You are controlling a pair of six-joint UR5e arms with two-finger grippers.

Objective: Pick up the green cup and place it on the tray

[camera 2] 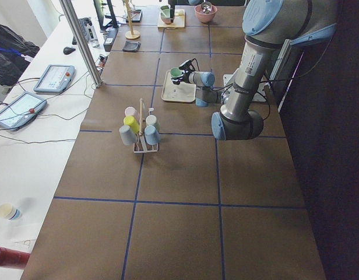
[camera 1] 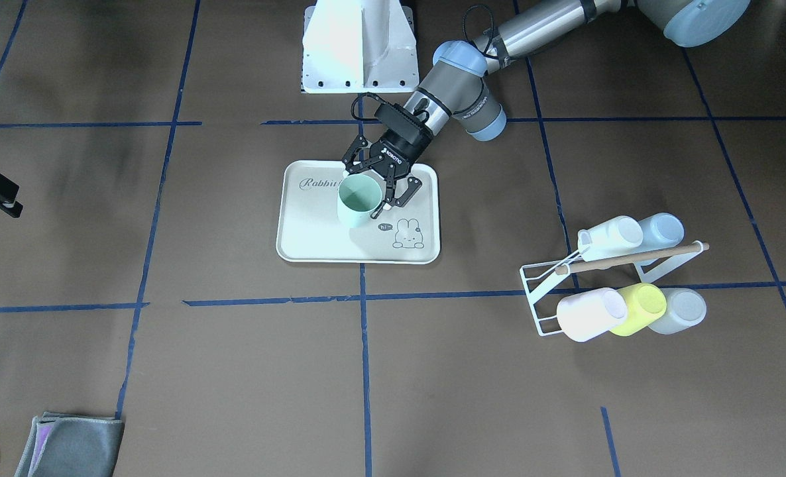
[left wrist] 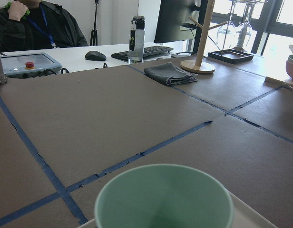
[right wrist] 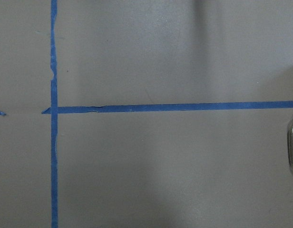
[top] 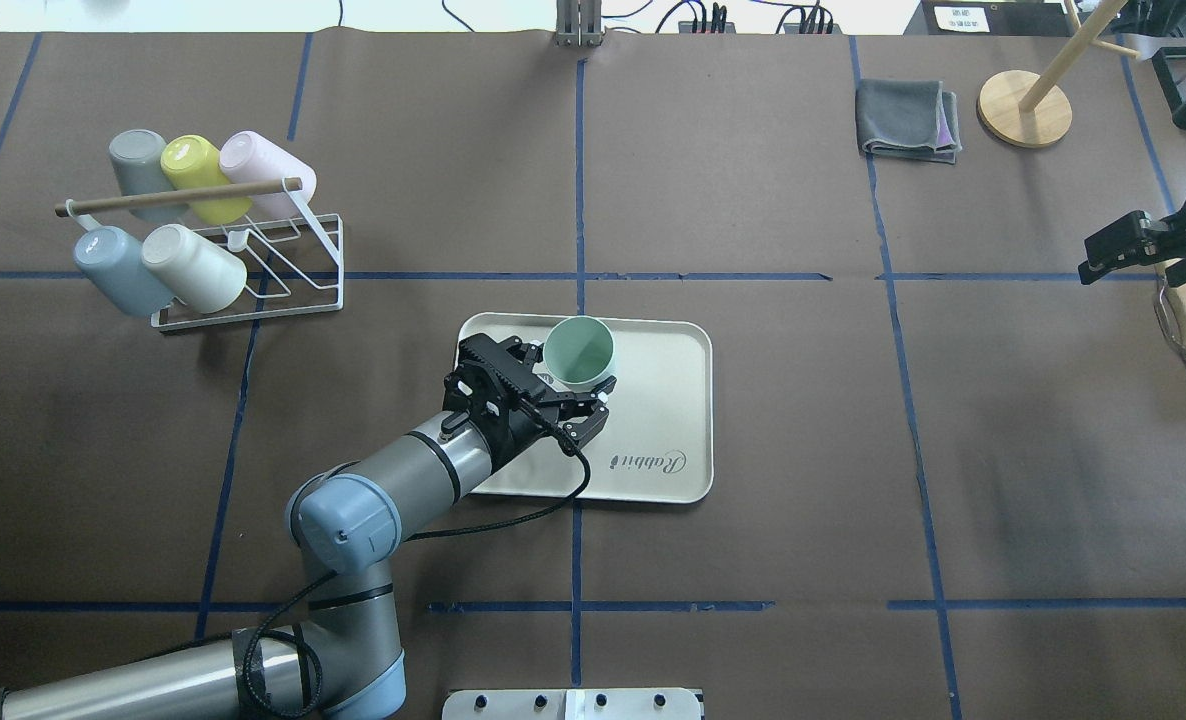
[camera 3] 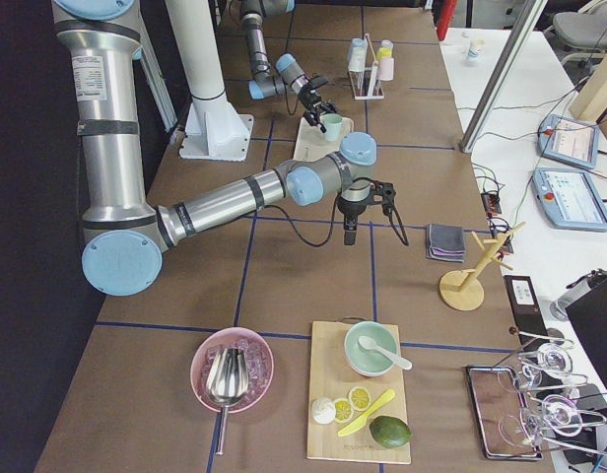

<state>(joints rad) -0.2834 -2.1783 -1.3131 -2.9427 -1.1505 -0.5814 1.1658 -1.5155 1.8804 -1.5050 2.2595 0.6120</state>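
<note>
A small pale mint-green plastic cup [camera 1: 356,213] is gripped upright between the spread fingers of the left hand [camera 1: 365,192]. It hangs over the middle of a flat cream rectangular tray [camera 1: 313,232] on the brown tabletop [camera 1: 234,371], seemingly raised slightly off the tray. The right hand [top: 1103,255] hangs well apart, near the tabletop's edge; it is wide open.

six cups [top: 579,352] [top: 138,160] [top: 193,175] [top: 258,160] [top: 113,268] [top: 193,265] — one tray [top: 663,400] — one rack [top: 178,197]

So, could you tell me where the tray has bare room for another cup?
Overhead, the tray is bare on its right half, between the green cup, the Rabbit script and the right rim. The left gripper crowds the left side.
</note>
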